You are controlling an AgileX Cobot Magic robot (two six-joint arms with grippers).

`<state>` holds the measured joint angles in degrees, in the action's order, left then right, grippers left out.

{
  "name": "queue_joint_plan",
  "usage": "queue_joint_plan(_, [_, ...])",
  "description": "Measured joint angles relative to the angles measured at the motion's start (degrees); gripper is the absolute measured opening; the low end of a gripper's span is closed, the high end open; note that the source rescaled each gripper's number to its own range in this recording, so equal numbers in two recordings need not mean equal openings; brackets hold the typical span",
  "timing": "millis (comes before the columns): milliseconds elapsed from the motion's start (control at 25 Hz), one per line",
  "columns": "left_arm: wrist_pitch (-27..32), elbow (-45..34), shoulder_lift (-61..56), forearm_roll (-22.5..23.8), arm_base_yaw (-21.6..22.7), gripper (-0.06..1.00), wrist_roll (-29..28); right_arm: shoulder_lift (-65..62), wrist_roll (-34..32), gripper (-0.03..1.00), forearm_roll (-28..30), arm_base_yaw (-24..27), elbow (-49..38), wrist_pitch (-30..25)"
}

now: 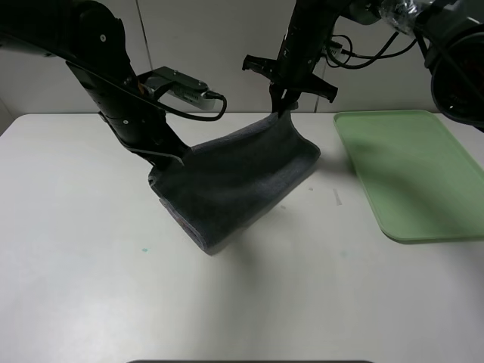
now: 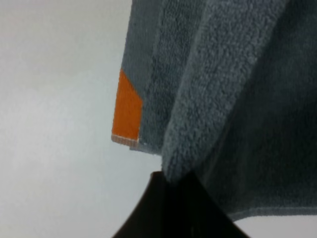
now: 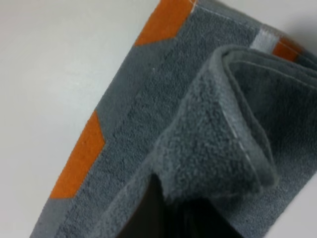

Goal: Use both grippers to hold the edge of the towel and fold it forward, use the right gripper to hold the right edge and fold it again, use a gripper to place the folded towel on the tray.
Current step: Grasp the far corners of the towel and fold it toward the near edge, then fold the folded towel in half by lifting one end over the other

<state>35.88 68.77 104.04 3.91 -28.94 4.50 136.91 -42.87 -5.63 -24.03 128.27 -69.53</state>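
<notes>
The dark grey towel hangs in a sagging fold between both grippers, its lowest part close to or touching the table. My left gripper is shut on the towel's left corner. My right gripper is shut on the upper right corner, held higher. In the left wrist view the cloth bunches into the black left gripper, and an orange stripe shows at the end. In the right wrist view the pale hem curls over above the right gripper. The pale-green tray lies to the right, empty.
The white table stretches around the towel. The tray's near edge sits at the right side of the table. A silvery plug and looping cable stick out from the left arm, above the towel.
</notes>
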Motion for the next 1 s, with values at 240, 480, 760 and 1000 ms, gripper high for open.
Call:
queue_joint_plan(240, [-0.2, 0.0, 0.0, 0.1, 0.0, 0.32, -0.2, 0.0, 0.0, 0.21, 0.6, 0.0, 0.0, -0.1])
queue_joint_plan(480, [-0.6, 0.0, 0.0, 0.2, 0.0, 0.95, -1.7, 0.0, 0.1, 0.95, 0.8, 0.0, 0.3, 0.1])
queue_joint_plan(760, [-0.3, 0.0, 0.0, 0.2, 0.0, 1.0, -1.7, -0.3, 2.7, 1.0, 0.8, 0.0, 0.3, 0.2])
queue_joint_plan(1000, [1.5, 0.0, 0.0, 0.2, 0.0, 1.0, -1.7, -2.0, 5.7, 1.0, 2.0, 0.0, 0.3, 0.1])
